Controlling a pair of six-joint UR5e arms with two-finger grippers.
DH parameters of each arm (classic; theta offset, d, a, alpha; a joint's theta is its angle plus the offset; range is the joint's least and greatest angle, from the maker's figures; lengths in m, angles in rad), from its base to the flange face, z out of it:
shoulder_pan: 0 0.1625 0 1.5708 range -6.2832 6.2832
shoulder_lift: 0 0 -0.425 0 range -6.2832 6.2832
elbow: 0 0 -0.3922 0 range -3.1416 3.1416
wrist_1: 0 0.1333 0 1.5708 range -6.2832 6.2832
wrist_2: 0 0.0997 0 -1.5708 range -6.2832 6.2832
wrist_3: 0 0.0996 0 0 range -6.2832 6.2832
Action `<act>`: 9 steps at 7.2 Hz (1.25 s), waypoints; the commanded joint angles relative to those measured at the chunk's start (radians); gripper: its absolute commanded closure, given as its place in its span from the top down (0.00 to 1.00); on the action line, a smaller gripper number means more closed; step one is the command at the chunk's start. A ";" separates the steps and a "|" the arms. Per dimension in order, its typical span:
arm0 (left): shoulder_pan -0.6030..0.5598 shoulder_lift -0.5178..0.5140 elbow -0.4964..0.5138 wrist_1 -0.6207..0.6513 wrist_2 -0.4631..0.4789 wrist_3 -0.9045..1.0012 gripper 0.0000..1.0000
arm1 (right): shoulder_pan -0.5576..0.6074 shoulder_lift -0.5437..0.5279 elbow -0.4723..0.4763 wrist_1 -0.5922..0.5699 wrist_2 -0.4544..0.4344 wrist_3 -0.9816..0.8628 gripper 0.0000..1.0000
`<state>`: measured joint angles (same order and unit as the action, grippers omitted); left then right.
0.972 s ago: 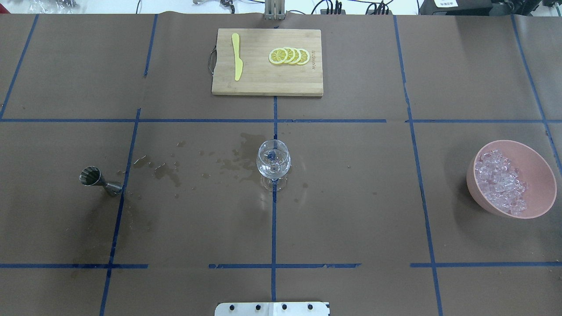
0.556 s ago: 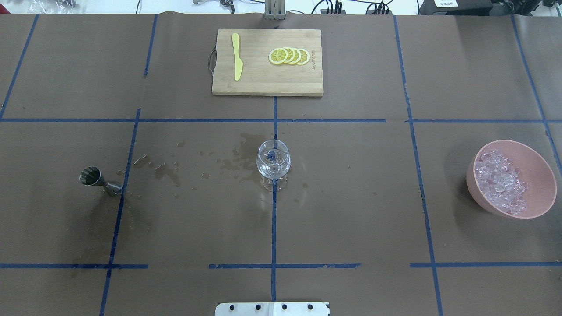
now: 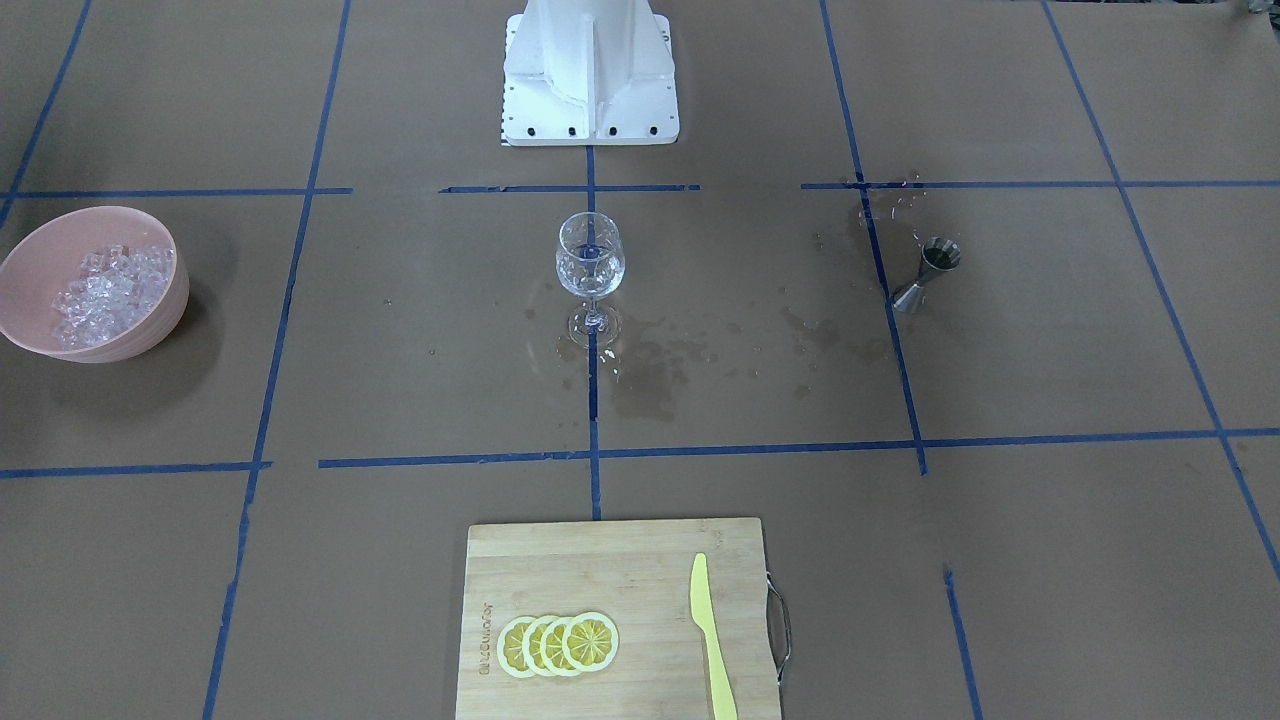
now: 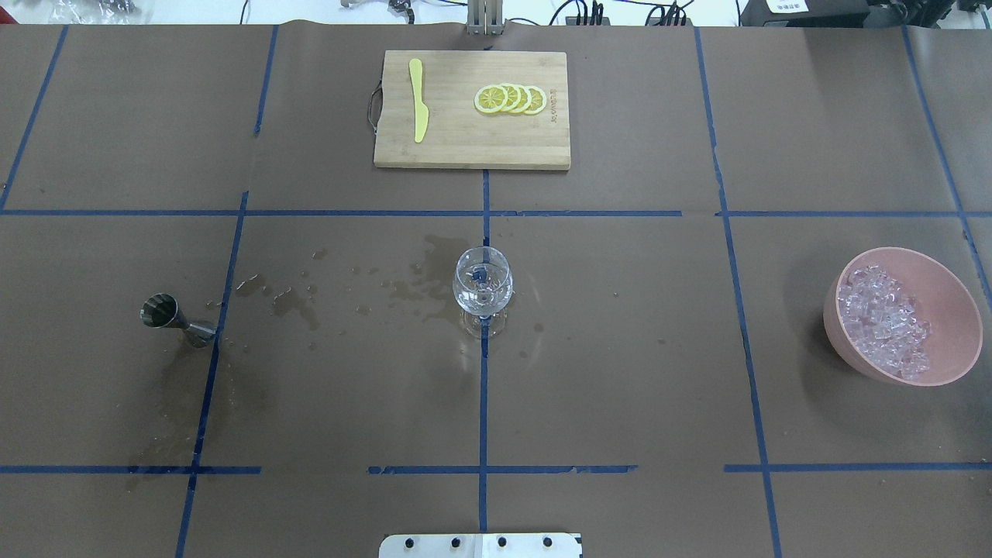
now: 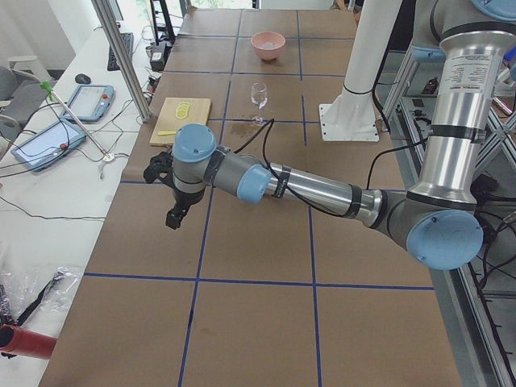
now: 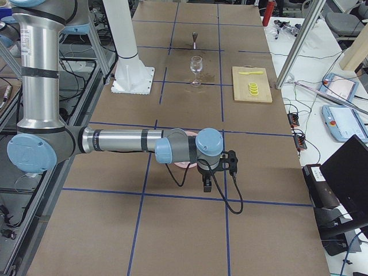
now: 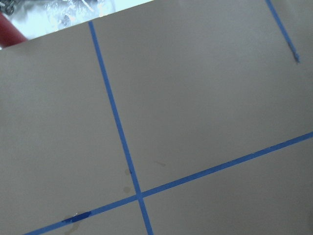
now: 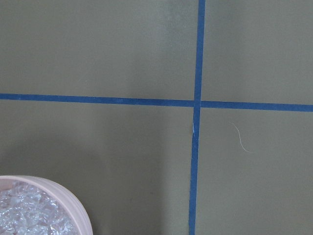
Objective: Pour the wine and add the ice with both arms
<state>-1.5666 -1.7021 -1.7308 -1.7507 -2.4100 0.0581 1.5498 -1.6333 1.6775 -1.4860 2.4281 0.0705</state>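
A clear stemmed glass stands upright at the table's middle, also in the front view. The ice lies heaped in a pink bowl at the right; its corner shows in the right wrist view. A steel jigger stands at the left. No wine shows. Both arms are outside the overhead and front views. The left gripper hangs over bare paper beyond the table's left part. The right gripper hangs just past the bowl. I cannot tell whether either is open or shut.
A bamboo cutting board at the far middle carries a yellow knife and lemon slices. Wet stains spot the brown paper between jigger and glass. The white base block stands at the robot's side.
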 commanded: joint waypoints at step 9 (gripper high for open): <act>0.805 0.327 -0.647 -0.186 0.700 -1.350 1.00 | -0.001 0.041 0.005 0.000 -0.020 0.057 1.00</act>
<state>-0.8612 -1.4328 -2.3596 -1.8823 -1.8352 -1.1503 1.5493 -1.5921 1.6835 -1.4865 2.4084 0.1272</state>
